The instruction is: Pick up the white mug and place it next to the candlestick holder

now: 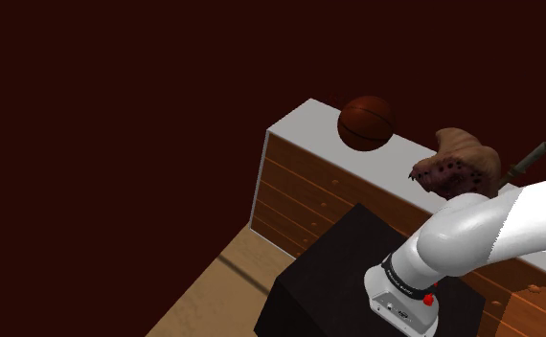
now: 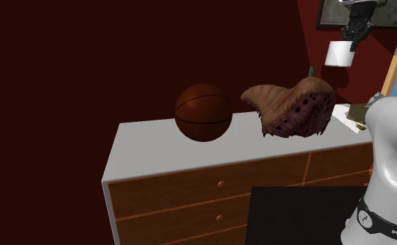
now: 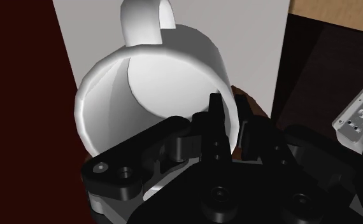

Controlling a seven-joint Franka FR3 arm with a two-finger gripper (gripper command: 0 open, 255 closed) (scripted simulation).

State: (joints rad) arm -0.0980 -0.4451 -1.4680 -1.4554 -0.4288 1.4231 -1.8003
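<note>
The white mug (image 2: pixel 339 53) hangs in the air high above the dresser's far end, with my gripper (image 2: pixel 356 35) shut on its rim from above. In the wrist view, the mug (image 3: pixel 155 83) is seen open side up, handle pointing away from my hand. One wall of it is clasped by the gripper (image 3: pixel 230 111). A dark slender object (image 1: pixel 533 156), which may be the candlestick holder, pokes out behind a brown lump on the dresser. Its tip (image 2: pixel 313 71) shows just below the mug.
The wooden dresser has a grey top (image 2: pixel 155 149) and carries a basketball (image 2: pixel 203 112) and a brown spotted lump (image 2: pixel 287 108). A small olive and white item (image 2: pixel 356 115) lies by my arm. The black stand (image 1: pixel 338 278) is close in front of the drawers.
</note>
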